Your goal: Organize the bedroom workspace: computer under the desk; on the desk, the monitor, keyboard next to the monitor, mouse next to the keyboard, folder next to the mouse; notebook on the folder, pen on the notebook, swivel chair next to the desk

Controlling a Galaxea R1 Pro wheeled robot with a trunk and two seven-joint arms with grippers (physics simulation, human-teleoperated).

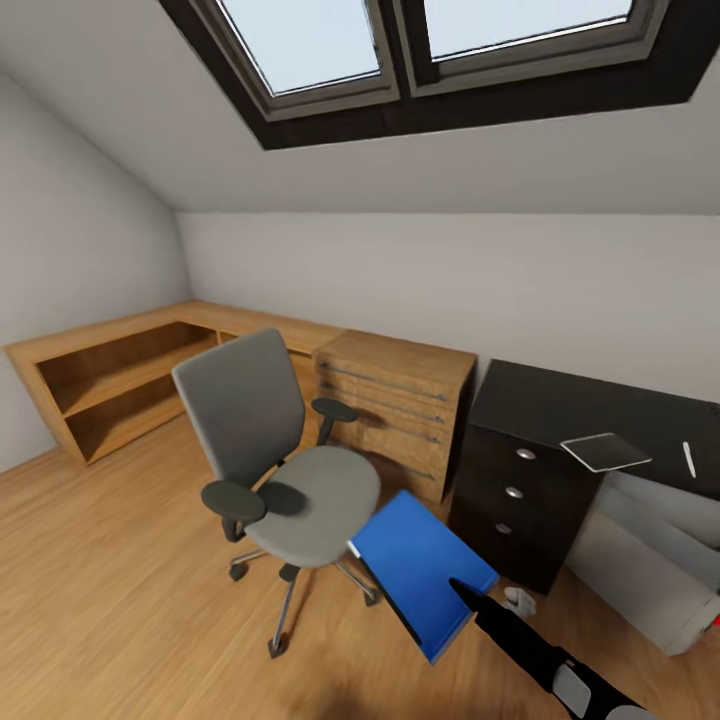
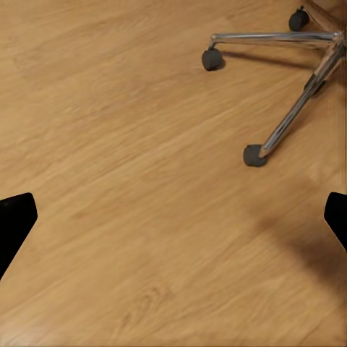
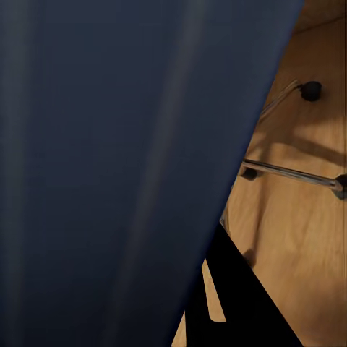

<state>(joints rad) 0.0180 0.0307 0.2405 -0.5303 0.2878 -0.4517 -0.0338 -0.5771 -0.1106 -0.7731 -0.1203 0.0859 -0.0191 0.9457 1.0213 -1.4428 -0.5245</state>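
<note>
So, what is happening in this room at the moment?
The right gripper holds the blue folder in the air, off the swivel chair and short of the black desk. The notebook and pen already lie on the desk. The left gripper hangs open above the wood floor.

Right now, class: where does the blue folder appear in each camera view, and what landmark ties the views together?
Head view: the folder is low centre, held by the right gripper, beside the swivel chair.
Left wrist view: not in it.
Right wrist view: the folder is close up.
Shared landmark: the chair's chrome base on the wood floor.
</note>
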